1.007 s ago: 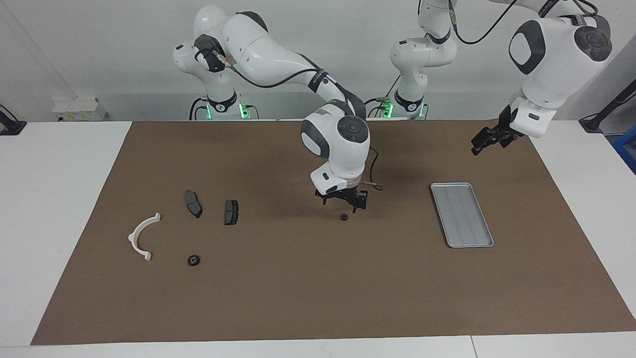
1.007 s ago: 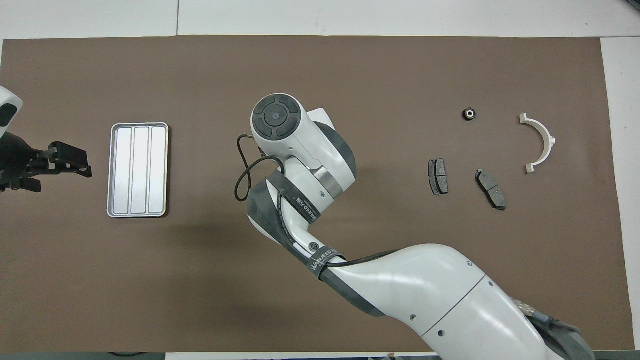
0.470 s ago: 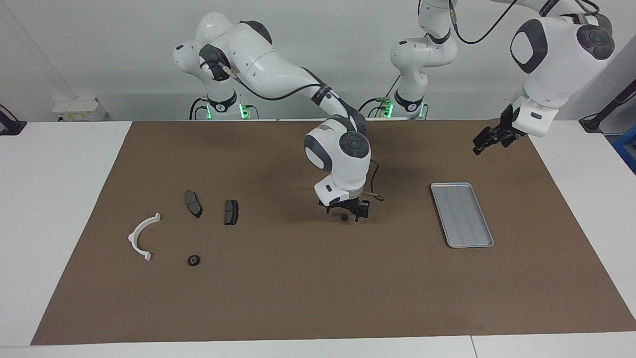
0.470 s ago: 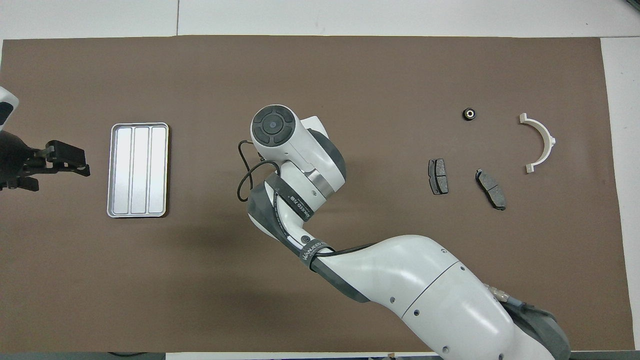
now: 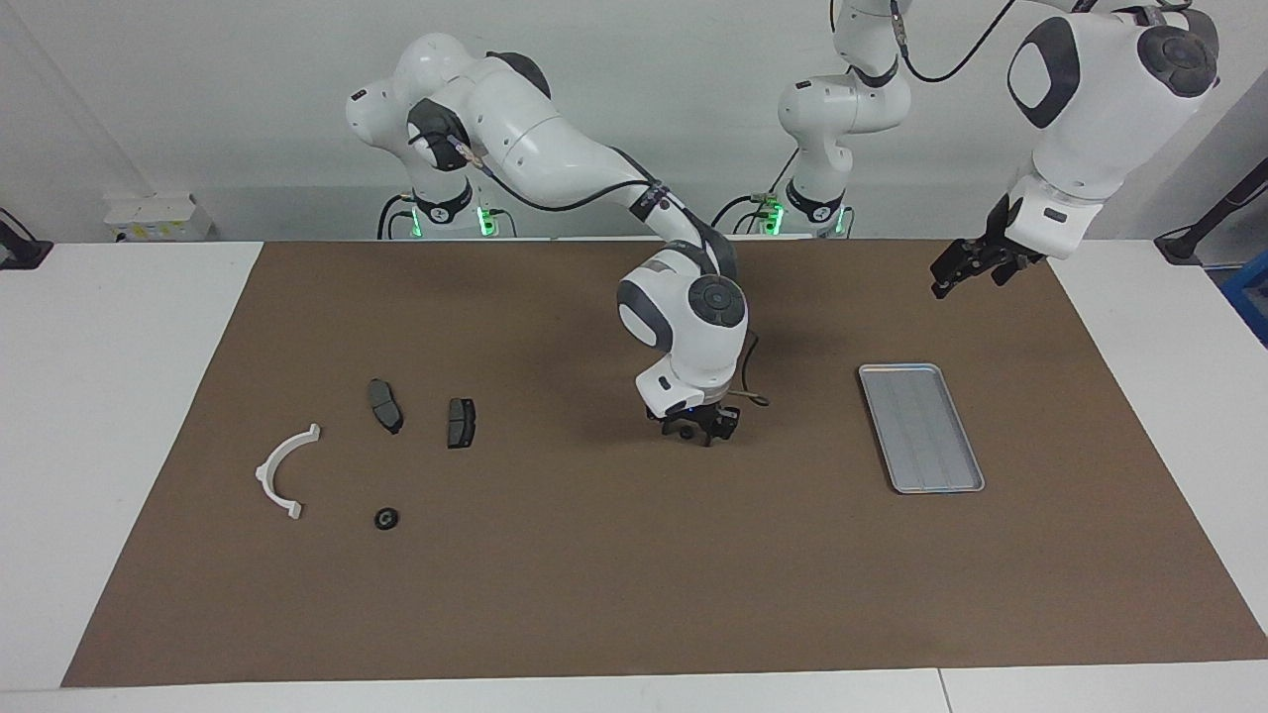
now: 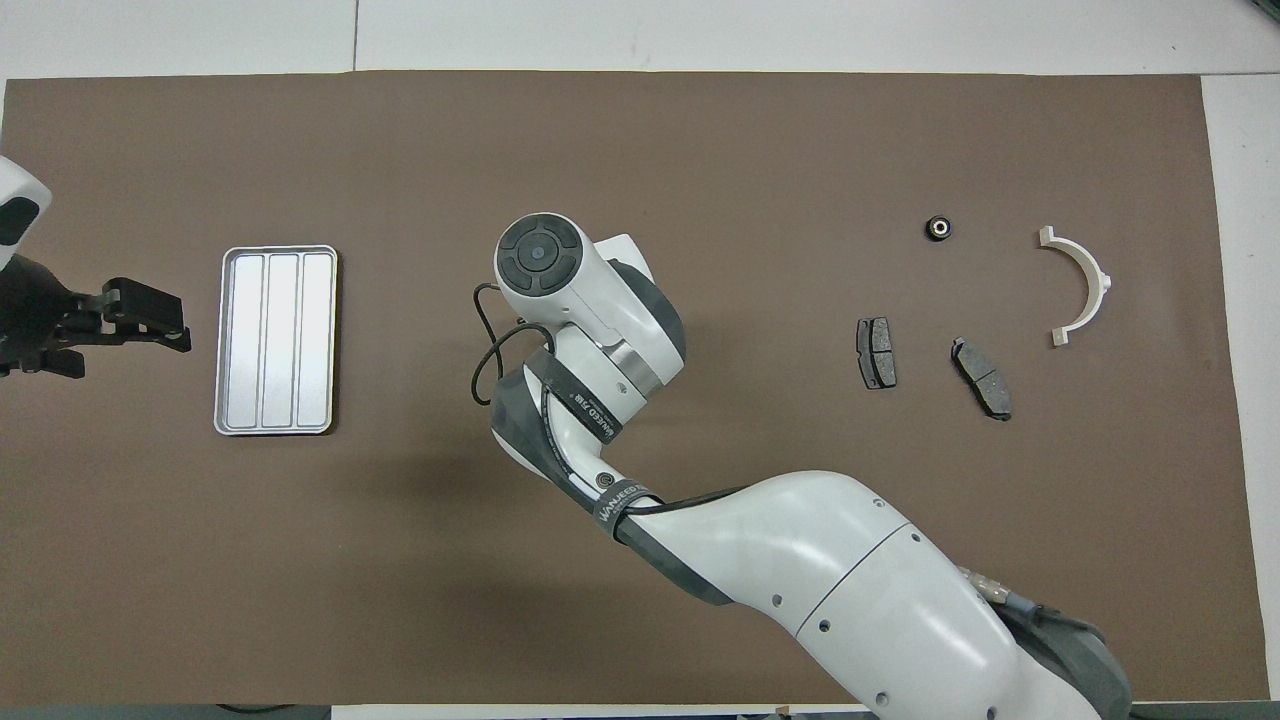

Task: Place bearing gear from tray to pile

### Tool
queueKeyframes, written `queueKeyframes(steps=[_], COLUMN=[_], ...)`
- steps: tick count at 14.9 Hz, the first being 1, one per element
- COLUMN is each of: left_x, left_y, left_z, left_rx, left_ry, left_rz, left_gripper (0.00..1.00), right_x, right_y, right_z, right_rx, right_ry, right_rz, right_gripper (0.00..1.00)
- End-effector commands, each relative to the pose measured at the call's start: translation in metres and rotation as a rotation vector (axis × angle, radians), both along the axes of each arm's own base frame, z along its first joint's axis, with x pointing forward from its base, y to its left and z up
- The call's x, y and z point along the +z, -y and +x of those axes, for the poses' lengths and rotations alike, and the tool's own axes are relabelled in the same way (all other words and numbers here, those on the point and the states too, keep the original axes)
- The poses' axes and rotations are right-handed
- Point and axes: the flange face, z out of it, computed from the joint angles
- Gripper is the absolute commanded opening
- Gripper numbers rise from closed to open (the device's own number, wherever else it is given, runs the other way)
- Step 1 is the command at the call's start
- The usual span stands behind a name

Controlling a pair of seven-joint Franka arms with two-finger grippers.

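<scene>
The silver tray [image 5: 921, 426] lies empty toward the left arm's end of the mat; it also shows in the overhead view [image 6: 277, 340]. A small black bearing gear [image 5: 686, 433] lies on the mat mid-table. My right gripper [image 5: 696, 432] is down at the mat, open, its fingers on either side of this gear; in the overhead view the wrist hides it. The pile lies toward the right arm's end: a white arc [image 5: 282, 470], two dark brake pads [image 5: 385, 404] [image 5: 461, 422] and a second bearing gear [image 5: 386, 518]. My left gripper [image 5: 959, 271] hangs open and empty in the air beside the tray.
A brown mat [image 5: 594, 594] covers the table, with white table margins around it. In the overhead view the arc [image 6: 1080, 285], the pads [image 6: 876, 352] [image 6: 982, 376] and the second gear [image 6: 938, 228] lie apart from each other. The right arm's cable loops at its wrist [image 6: 485, 350].
My right gripper has come down from above the mid-table bearing gear to the mat, fingers around it. The left gripper has risen slightly. No part has moved.
</scene>
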Motion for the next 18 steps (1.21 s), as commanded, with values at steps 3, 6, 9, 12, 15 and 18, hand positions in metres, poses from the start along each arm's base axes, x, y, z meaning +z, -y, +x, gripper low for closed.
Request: queueKeyframes(steps=[3, 6, 9, 12, 15, 18], left_x=[0.008, 0.009, 0.011, 0.016, 0.016, 0.017], left_y=[-0.008, -0.001, -0.005, 0.000, 0.003, 0.001], left_z=[-0.006, -0.006, -0.006, -0.011, -0.012, -0.013], left_rx=[0.001, -0.004, 0.006, -0.002, -0.008, -0.005], left_ry=[-0.017, -0.005, 0.003, 0.009, 0.008, 0.011], left_rz=[0.004, 0.005, 0.005, 0.006, 0.007, 0.007], left_gripper=[1.00, 1.00, 1.00, 1.00, 1.00, 1.00], right_x=[-0.003, -0.003, -0.002, -0.002, 0.003, 0.052], right_y=[0.002, 0.000, 0.000, 0.000, 0.008, 0.053], right_z=[0.007, 0.005, 0.005, 0.005, 0.007, 0.033], right_rx=[-0.017, -0.015, -0.015, -0.014, -0.011, 0.036], right_ry=[0.002, 0.005, 0.006, 0.004, -0.016, -0.063], right_rz=[0.002, 0.008, 0.008, 0.007, -0.009, -0.025], right_gripper=[0.36, 0.24, 0.04, 0.00, 0.00, 0.00])
